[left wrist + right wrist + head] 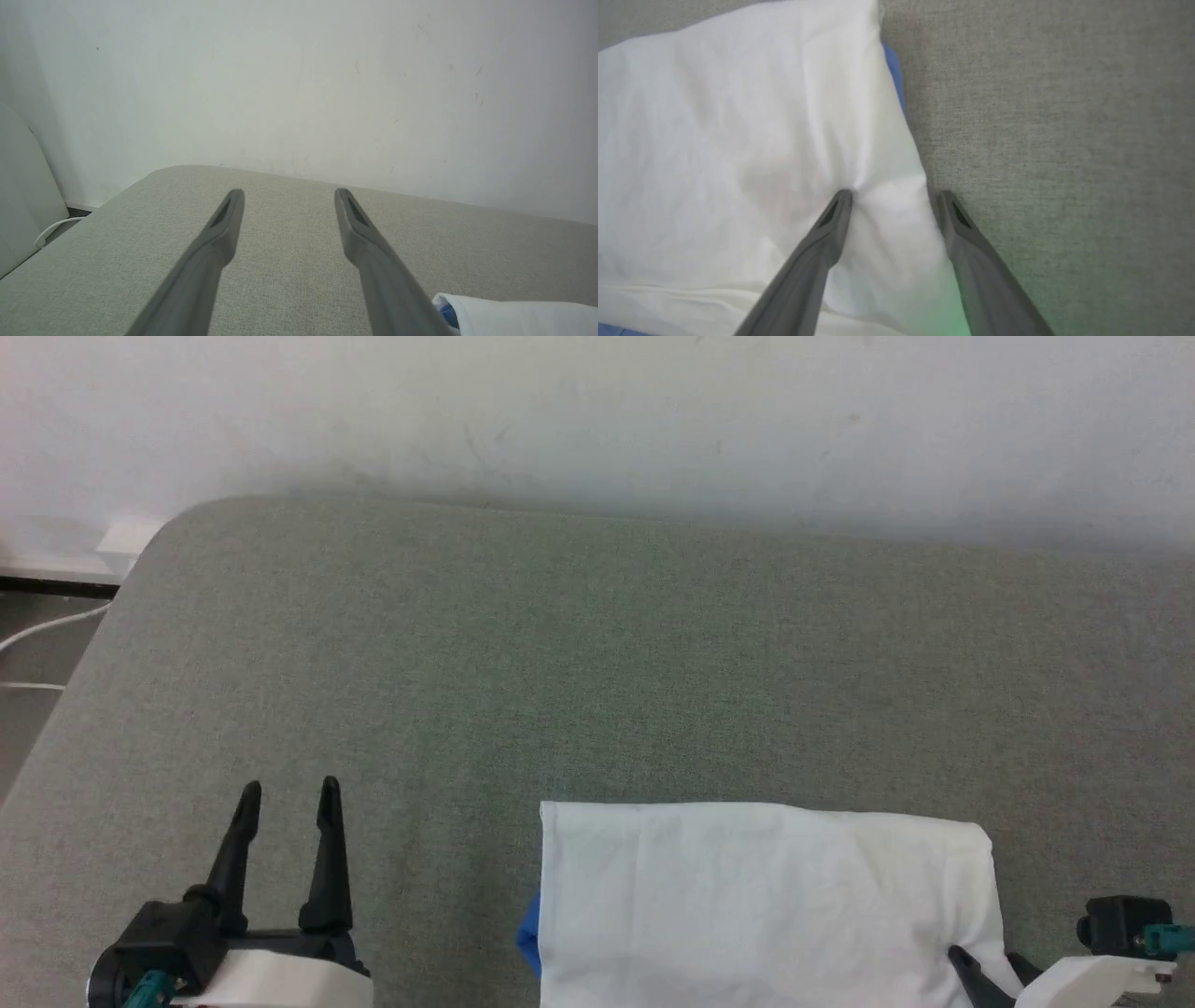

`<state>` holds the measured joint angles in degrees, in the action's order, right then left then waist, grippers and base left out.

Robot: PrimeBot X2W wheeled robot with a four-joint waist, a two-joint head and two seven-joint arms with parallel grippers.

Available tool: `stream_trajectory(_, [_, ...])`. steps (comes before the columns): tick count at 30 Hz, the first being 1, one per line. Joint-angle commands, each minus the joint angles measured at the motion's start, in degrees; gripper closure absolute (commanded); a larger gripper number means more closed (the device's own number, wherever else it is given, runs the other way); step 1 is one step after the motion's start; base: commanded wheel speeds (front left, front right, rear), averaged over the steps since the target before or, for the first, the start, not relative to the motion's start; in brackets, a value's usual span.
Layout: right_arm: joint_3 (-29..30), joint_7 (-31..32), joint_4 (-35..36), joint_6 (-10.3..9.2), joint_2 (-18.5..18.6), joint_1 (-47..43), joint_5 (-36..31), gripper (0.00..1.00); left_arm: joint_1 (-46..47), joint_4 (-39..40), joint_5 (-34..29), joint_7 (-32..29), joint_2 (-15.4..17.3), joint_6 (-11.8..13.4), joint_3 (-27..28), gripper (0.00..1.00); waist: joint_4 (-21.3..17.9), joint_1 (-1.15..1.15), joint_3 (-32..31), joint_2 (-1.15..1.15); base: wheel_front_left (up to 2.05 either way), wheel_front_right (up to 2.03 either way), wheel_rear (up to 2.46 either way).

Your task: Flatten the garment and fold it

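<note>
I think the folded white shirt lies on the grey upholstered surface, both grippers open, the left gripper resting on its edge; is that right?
Not quite: the right gripper rests on the edge of the shirt, as the right wrist view shows; the left gripper is over bare upholstery.

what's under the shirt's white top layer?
Blue fabric pokes out at the left edge of the garment, which lies on the grey cushion. Blue also shows at the right edge and below the white layer in the right wrist view.
</note>
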<state>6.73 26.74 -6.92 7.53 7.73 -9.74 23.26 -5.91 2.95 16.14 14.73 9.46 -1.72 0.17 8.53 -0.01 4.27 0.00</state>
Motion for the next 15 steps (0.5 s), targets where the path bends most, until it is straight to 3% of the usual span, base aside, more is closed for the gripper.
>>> stream_trajectory(1, [-2.39,1.35,-1.50,-0.04,-0.17,-0.23,0.85,0.00,0.76,-0.73,-1.34,0.27,-0.86,-1.04,0.38,0.00,0.52,0.01,1.08,0.00,0.00,0.00,0.00])
stream_trajectory(5, [-5.15,2.05,-2.59,-0.04,0.36,0.06,2.69,0.00,1.53,-1.61,-2.96,0.27,-2.15,-2.39,0.89,0.00,0.81,0.01,1.87,0.00,0.00,0.00,0.00])
stream_trajectory(6, [-6.00,2.18,-3.02,-0.04,0.68,0.13,3.24,0.66,1.67,-1.87,-3.41,0.27,-2.50,-2.73,1.04,0.00,0.87,0.01,2.01,0.00,0.00,0.00,0.00])
stream_trajectory(7, [-6.69,2.15,-3.46,-0.04,1.02,0.20,3.66,1.00,1.78,-2.10,-3.85,0.27,-2.81,-3.03,1.16,0.00,0.92,0.01,2.15,0.00,0.00,0.00,0.00])
stream_trajectory(10, [-8.45,1.34,-4.18,-0.04,1.98,0.59,4.96,1.00,2.02,-2.61,-4.89,0.27,-3.57,-3.75,1.54,0.00,0.97,0.01,2.32,0.00,0.00,0.00,0.00])
stream_trajectory(15, [-6.31,-2.62,-4.87,-0.04,3.64,2.24,5.06,1.00,1.90,-3.11,-5.90,0.27,-4.44,-4.50,2.27,0.00,0.47,0.01,1.64,0.00,0.00,0.00,0.00])
